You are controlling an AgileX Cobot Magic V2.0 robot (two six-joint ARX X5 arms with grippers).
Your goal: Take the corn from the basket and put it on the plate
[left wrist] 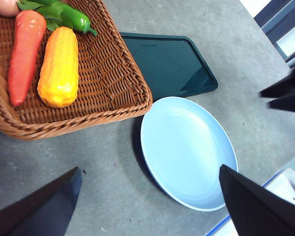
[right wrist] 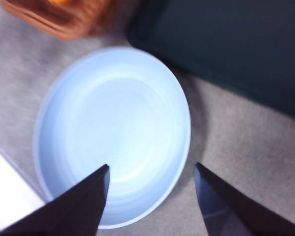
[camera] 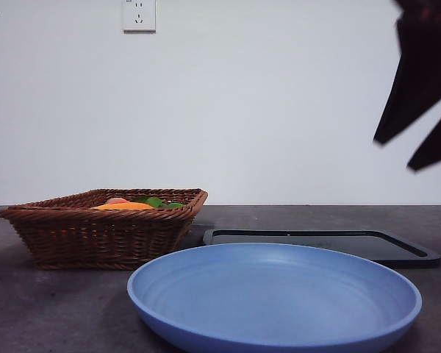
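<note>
Corn (left wrist: 59, 67) lies in the basket (left wrist: 113, 93), upper left of the left wrist frame, beside a carrot (left wrist: 23, 54) — untouched. Plate (camera: 273, 298) bare, low centre of the front frame. Left gripper (left wrist: 147, 206) and right gripper (right wrist: 150, 196) both spread, holding nothing. Cob looks light, stiff, bumpy — likely best pinched across its middle.

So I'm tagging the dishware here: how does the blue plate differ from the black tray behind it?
The plate is round and light blue; the tray is rectangular with rounded corners and black. The plate is a shallow dish with a raised rim, while the tray lies nearly flat with only a low lip. The plate sits nearest the front camera; the tray lies behind it, beside the basket. Both rest on the grey table and hold nothing.
</note>
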